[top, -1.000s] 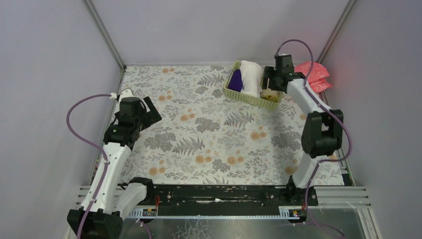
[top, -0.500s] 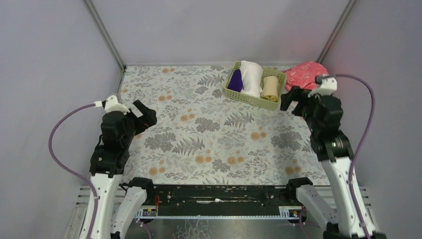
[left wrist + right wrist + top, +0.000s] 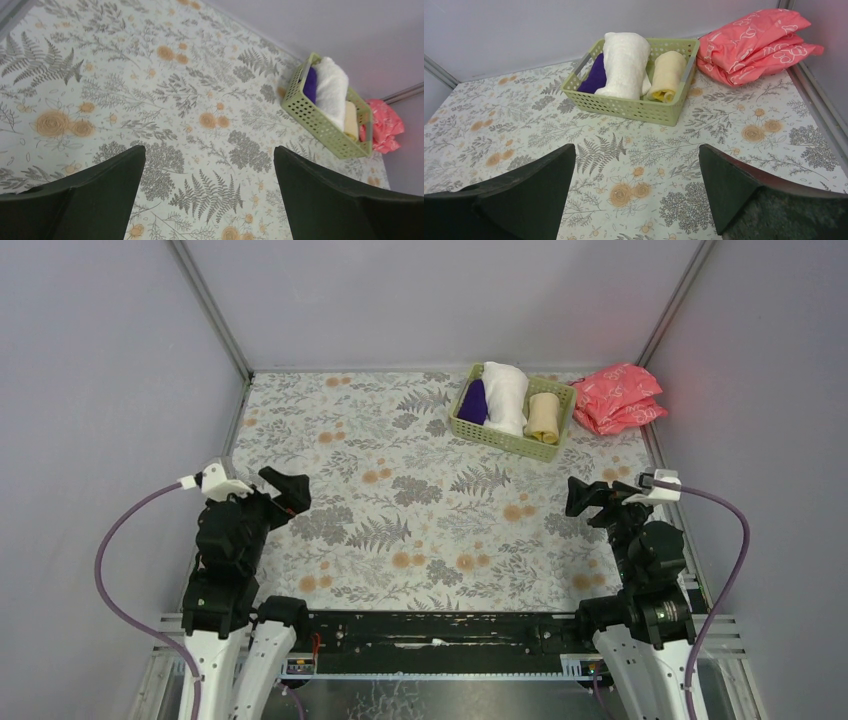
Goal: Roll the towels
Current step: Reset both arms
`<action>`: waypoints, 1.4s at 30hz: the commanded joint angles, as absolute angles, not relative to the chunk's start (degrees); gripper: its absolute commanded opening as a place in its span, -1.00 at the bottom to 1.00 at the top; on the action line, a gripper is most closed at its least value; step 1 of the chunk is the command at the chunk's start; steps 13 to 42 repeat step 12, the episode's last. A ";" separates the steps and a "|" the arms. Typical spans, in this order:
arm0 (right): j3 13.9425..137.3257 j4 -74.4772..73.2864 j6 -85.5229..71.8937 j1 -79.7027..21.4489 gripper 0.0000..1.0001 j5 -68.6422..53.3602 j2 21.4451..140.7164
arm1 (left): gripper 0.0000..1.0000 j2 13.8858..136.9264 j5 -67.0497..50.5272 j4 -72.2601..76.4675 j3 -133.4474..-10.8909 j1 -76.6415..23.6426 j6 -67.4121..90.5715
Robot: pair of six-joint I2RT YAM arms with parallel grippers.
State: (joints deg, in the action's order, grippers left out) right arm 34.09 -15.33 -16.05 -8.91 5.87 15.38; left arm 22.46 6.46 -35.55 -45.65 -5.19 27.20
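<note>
Now we see left gripper (image 3: 284,490) and right gripper (image 3: 590,496) both spread wide, holding nothing, over floral table (image 3: 400,500). White towel (image 3: 505,395), purple towel (image 3: 473,402), yellow towel (image 3: 542,417) rolled, side by side in green basket (image 3: 497,439), beside pink packets (image 3: 618,398).

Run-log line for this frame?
white towel, purple towel, yellow towel: rolled, in basket | left gripper: open, empty | right gripper: open, empty

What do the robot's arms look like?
The left arm and right arm have black joints and white lower links. A purple cable loops from each wrist. The left end effector and right end effector have dark wedge-shaped fingers.
</note>
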 commanded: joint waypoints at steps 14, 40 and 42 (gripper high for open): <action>33.82 -9.44 -15.29 -11.30 0.99 7.93 17.08 | 1.00 25.70 6.25 -32.05 -44.71 -4.99 26.73; 33.82 -9.44 -15.29 -11.30 0.99 7.93 17.08 | 1.00 25.70 6.25 -32.05 -44.71 -4.99 26.73; 33.82 -9.44 -15.29 -11.30 0.99 7.93 17.08 | 1.00 25.70 6.25 -32.05 -44.71 -4.99 26.73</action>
